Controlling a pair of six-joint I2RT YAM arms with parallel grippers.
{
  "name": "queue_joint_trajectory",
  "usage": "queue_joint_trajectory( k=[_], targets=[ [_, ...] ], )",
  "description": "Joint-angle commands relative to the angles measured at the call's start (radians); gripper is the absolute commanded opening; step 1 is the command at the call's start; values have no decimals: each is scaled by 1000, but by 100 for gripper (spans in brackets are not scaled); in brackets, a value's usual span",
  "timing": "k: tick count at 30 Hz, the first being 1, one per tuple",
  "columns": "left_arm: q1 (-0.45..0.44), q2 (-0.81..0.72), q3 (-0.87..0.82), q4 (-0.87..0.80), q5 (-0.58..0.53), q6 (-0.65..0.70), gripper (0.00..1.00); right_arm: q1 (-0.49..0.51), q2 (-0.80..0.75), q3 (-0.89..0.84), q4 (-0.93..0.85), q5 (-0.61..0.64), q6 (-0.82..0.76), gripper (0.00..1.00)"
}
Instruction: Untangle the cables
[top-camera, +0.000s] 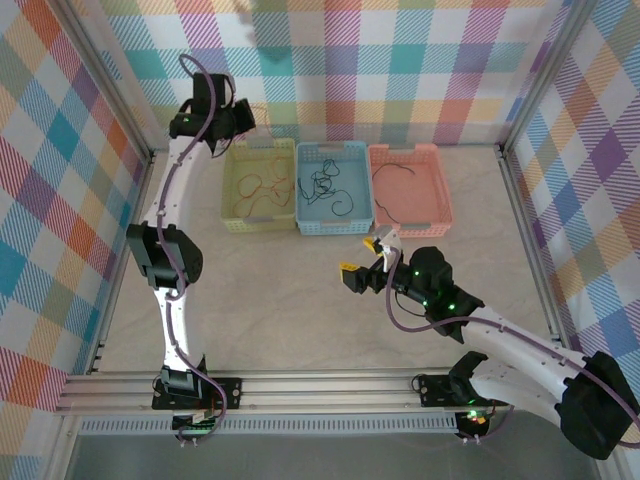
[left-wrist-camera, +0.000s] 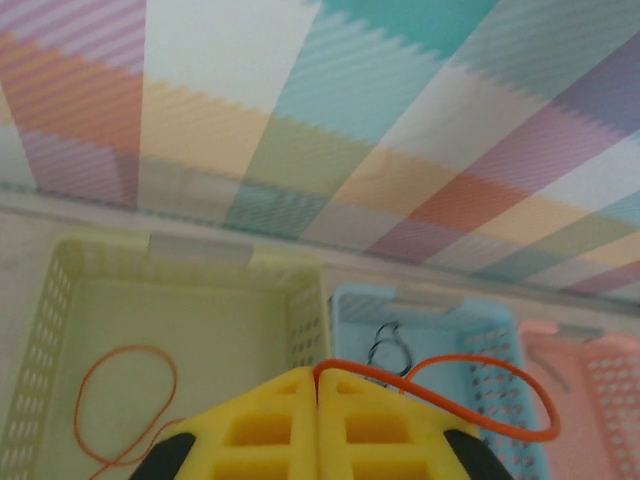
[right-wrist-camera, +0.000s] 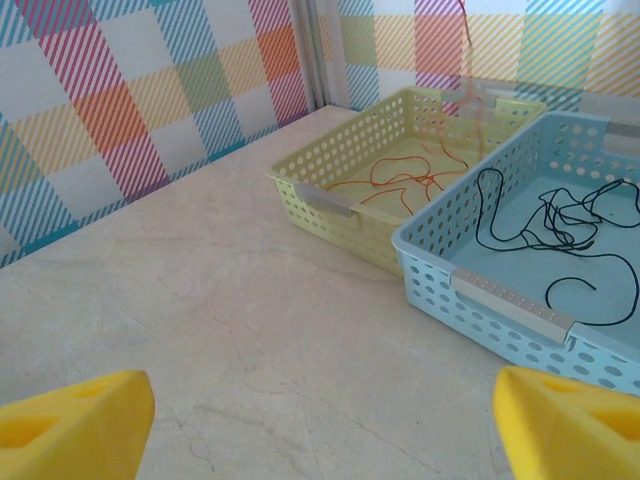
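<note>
Well, my left gripper (left-wrist-camera: 318, 385) is pinched on an orange cable (left-wrist-camera: 500, 375) near the far rim of the yellow basket (top-camera: 232, 190), where more orange loops (top-camera: 255, 190) lie. Next, the blue basket (top-camera: 297, 190) holds black cables (top-camera: 322, 185), and the pink basket (top-camera: 440, 190) holds one dark cable (top-camera: 395, 172). Rightmost, my right gripper (top-camera: 361, 255) hangs wide open above the table (top-camera: 270, 300), short of the baskets.

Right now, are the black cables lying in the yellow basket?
No, the black cables lie in the blue basket; the yellow basket holds orange cables.
</note>
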Motion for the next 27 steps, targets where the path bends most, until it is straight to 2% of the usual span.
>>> queue_joint_trajectory(
  k=[1,3,4,5,6,10,13,17,20,23,27],
  targets=[
    [4,7,-156,37,1,-20,38,-4,-23,7,6,27,-17,88],
    [-1,-96,-393,140,-43,-58,53,-5,-27,5,3,75,-15,88],
    [-11,-195,-562,242,-94,-82,63,-6,-29,5,-7,113,-14,88],
    [-26,-308,-726,358,-154,-100,89,-9,-28,7,-21,162,-13,88],
    [-40,-396,-842,442,-208,-119,100,-15,-28,10,-34,210,-9,88],
    [-113,-766,-1252,615,-431,-119,100,-78,-33,1,-84,398,1,90],
    [-155,-966,-1517,768,-536,-30,100,-142,-54,-43,-80,522,-6,91],
    [-167,-1122,-1830,1061,-549,88,100,-270,-98,-78,-121,539,74,91],
    [-160,-1098,-1830,1019,-551,105,100,-304,-106,-93,-111,519,87,92],
    [-161,-1040,-1763,962,-465,132,100,-315,-104,-104,-84,462,87,92],
    [-161,-1081,-1752,978,-398,120,100,-318,-101,-103,-88,487,65,92]
  ],
)
